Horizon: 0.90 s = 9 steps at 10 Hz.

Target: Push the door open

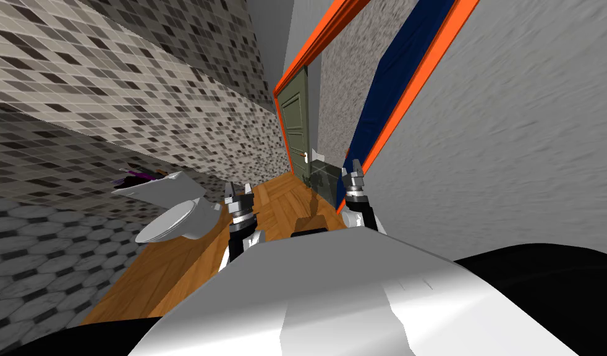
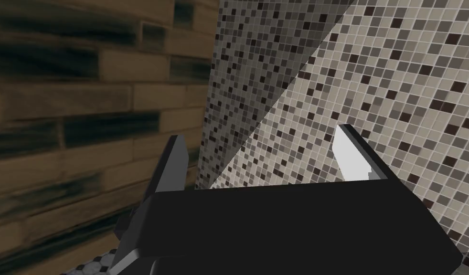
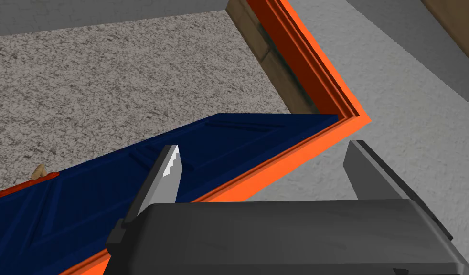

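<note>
The navy door (image 3: 229, 138) stood swung wide off its orange frame (image 3: 286, 162), apparently nearly done; right gripper (image 3: 264, 150) and left gripper (image 2: 261, 133) gaped empty.

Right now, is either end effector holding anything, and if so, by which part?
Nothing is held. The left end effector and the right end effector are both open and empty.
</note>
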{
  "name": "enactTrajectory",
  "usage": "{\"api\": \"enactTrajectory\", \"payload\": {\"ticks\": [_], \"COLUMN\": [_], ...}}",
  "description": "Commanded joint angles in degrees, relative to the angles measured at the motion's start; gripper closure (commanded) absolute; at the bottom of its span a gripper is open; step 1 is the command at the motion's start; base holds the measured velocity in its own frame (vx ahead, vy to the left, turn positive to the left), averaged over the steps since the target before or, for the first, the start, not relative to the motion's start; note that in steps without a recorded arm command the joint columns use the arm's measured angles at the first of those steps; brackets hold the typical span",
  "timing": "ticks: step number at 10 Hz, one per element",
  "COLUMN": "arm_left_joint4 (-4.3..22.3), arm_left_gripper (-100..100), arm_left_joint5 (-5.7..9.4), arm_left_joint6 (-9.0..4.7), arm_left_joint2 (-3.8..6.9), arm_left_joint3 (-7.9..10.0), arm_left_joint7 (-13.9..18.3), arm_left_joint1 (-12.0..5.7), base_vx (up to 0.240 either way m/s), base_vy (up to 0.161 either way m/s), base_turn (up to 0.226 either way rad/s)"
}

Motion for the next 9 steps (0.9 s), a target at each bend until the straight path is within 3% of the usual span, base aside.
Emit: {"api": "enactTrajectory", "payload": {"ticks": [1, 9], "arm_left_joint4": [1.7, 10.6], "arm_left_gripper": [-100, -100], "arm_left_joint5": [-0.02, -0.12], "arm_left_joint6": [0.11, 0.72], "arm_left_joint2": [0.54, 2.47], "arm_left_joint3": [-0.34, -2.16], "arm_left_joint7": [0.1, 0.7], "arm_left_joint1": [-1.11, -6.99], "base_vx": [0.088, 0.141], "base_vy": [-0.038, 0.059], "base_turn": [-0.051, -0.083]}}
